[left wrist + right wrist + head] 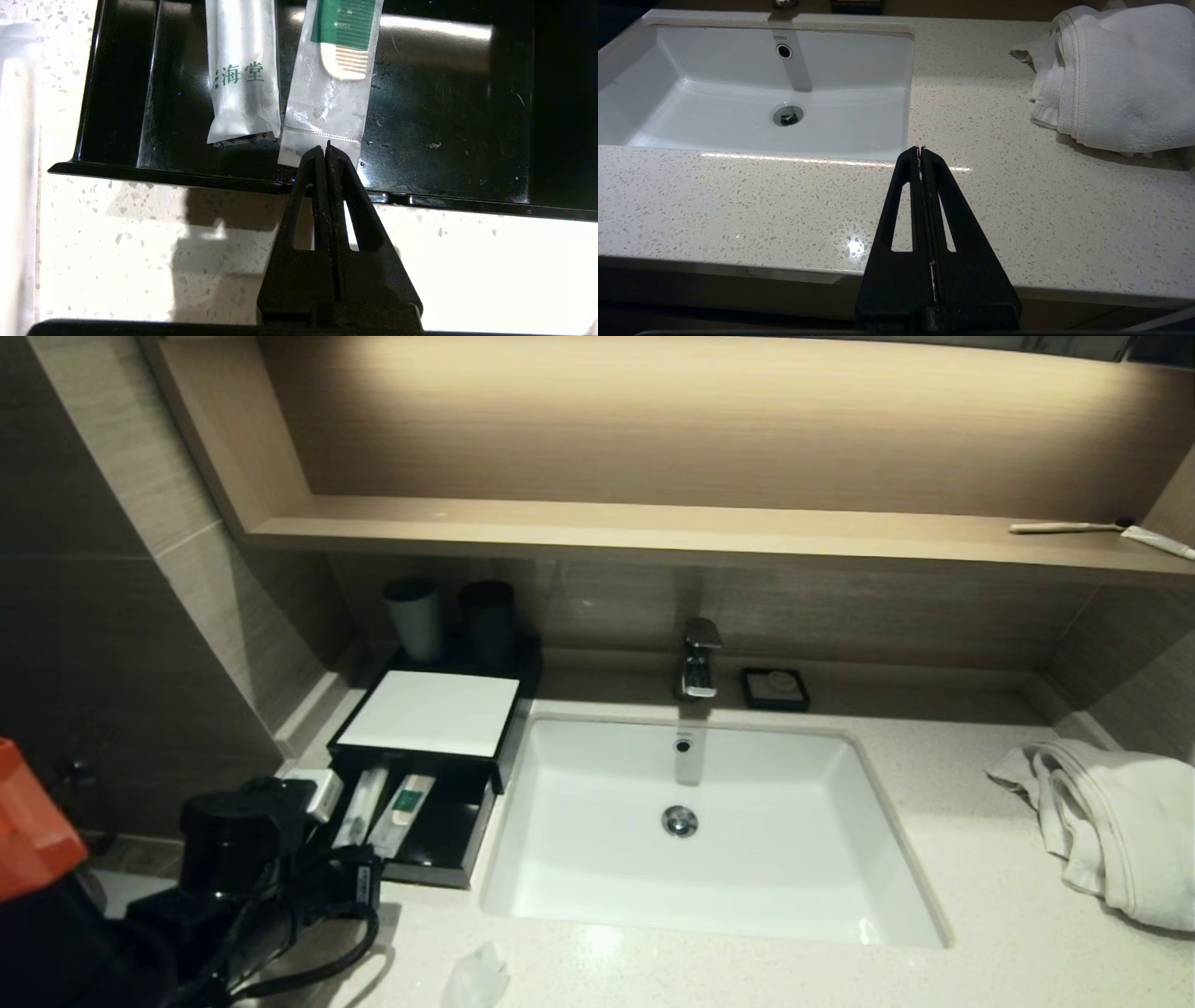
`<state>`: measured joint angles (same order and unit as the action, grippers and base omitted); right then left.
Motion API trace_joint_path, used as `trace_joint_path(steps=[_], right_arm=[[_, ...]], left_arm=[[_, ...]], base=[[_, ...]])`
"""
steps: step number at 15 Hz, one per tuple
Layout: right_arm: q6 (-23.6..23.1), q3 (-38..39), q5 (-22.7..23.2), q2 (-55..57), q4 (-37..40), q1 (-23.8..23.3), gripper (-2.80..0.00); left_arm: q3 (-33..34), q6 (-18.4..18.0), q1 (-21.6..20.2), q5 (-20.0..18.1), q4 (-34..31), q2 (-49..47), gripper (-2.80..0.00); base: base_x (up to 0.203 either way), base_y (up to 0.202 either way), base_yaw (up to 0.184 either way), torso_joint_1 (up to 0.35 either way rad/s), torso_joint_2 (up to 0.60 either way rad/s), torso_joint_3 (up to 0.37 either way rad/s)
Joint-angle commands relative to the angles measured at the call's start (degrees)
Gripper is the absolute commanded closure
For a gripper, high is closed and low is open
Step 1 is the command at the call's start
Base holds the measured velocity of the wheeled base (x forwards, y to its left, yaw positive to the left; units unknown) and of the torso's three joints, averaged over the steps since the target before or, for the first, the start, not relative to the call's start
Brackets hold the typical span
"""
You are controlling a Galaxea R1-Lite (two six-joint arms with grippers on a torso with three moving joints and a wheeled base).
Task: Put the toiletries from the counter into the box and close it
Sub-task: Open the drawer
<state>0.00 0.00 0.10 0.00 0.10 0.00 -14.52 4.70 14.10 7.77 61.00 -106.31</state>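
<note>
The black box [425, 714] with a white top stands left of the sink, and its drawer [439, 875] is pulled open. In the drawer lie a white packet [362, 803] [243, 74] and a clear comb packet [403, 810] [334, 84]. A crumpled clear packet [476, 978] lies on the counter near the front edge. A small white item [316, 791] sits left of the drawer. My left gripper [325, 148] is shut, its tips over the drawer's front rim at the comb packet's near end. My right gripper [920, 150] is shut and empty above the counter, right of the sink.
The white sink [896, 859] with its tap [698, 658] fills the middle. A white towel [1120, 831] [1120, 74] lies at the right. Two cups [415, 616] stand behind the box. A black soap dish [775, 688] is by the tap. A toothbrush [1064, 527] lies on the shelf.
</note>
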Motion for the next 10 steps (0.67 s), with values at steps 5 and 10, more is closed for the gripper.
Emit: trace_joint_path(steps=[5,10], right_arm=[[0.0,0.0,0.05,0.0,-0.01,0.0,0.0],[0.0,0.0,0.03,0.0,-0.01,0.0,0.0]], left_arm=[[2.22,0.11,0.35,-0.03,0.35,1.64,0.0],[3.89,0.23,1.36,0.06,0.43,2.79,0.0]], base=[[0.0,0.0,0.0,0.0,0.0,0.0],[0.0,0.0,0.0,0.0,0.0,0.0]])
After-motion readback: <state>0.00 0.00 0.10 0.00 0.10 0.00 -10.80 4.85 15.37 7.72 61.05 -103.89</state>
